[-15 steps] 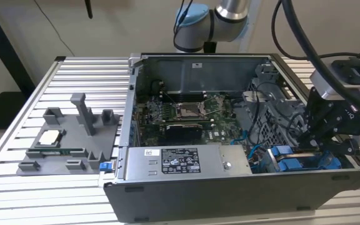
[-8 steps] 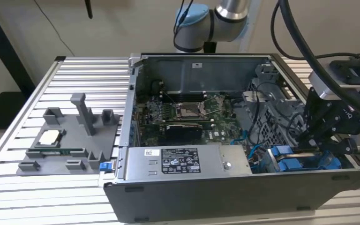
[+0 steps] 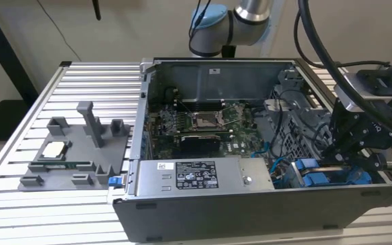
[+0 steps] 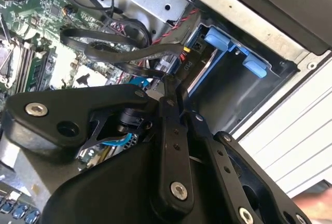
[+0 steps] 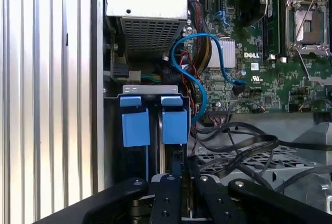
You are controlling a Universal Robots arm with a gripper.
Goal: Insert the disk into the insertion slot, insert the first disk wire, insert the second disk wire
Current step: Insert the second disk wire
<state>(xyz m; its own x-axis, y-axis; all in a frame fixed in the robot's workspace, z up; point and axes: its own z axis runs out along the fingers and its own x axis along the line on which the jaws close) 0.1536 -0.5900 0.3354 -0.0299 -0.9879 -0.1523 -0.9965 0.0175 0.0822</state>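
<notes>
- Gripper [image 3: 349, 153] hangs low inside the open computer case [image 3: 250, 214], at the exterior view's right end, just above the blue carrier parts [image 3: 325, 176] of the drive bay.
- Its black fingers [image 5: 176, 182] lie close together in both wrist views, nearly touching at the tips; whether they pinch a wire there I cannot tell.
- In the second wrist view the fingertips [image 4: 168, 86] meet right at a small connector [image 4: 171, 63] with black flat cables [image 4: 104, 42] and a red-black twisted wire [image 4: 179, 24] running to it.
- The insertion slot [image 5: 150, 92] sits just ahead of the fingers in the first wrist view, a grey metal bay with two blue plastic tabs [image 5: 136, 125] side by side; the disk itself is too hidden to make out.
- A blue data cable [image 5: 199, 58] loops from beside the bay up over the green motherboard [image 5: 270, 73].
- The grey power supply box [image 3: 203, 176] lies along the near wall of the case in the exterior view.
- Outside the case, on the exterior view's left, a grey fixture tray [image 3: 73, 173] rests on the ribbed metal table [image 3: 19, 138].
</notes>
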